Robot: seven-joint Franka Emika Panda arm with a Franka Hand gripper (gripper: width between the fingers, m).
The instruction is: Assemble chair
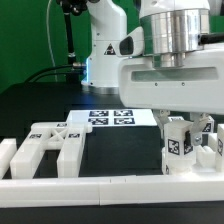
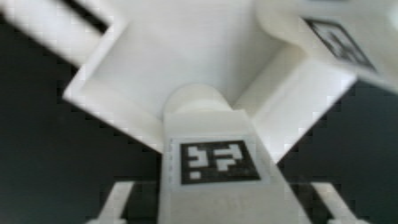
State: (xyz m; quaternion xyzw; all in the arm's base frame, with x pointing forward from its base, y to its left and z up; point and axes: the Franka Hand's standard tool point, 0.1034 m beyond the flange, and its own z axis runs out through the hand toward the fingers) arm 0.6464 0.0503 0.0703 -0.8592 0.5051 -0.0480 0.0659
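The glossy white robot arm (image 1: 170,40) reaches down from the upper right of the frame with its broad wrist held level. Its two-finger gripper (image 1: 186,140), at lower right, is clamped on a small blocky matte-white chair part bearing a black-and-white square tag (image 1: 178,146), which stands upright just behind the plain white border rail (image 1: 100,188). More matte-white tagged chair pieces (image 1: 55,145) lie at lower left on the black table (image 1: 40,105), the thin flat marker board (image 1: 110,117) lies at centre, and a green backdrop (image 1: 30,60) shows behind.

Arm (image 1: 104,45): reaching down at the exterior view's right.
Gripper (image 1: 187,130): pointing straight down, low.
Jaws: clamped onto a chair part (image 1: 178,147).
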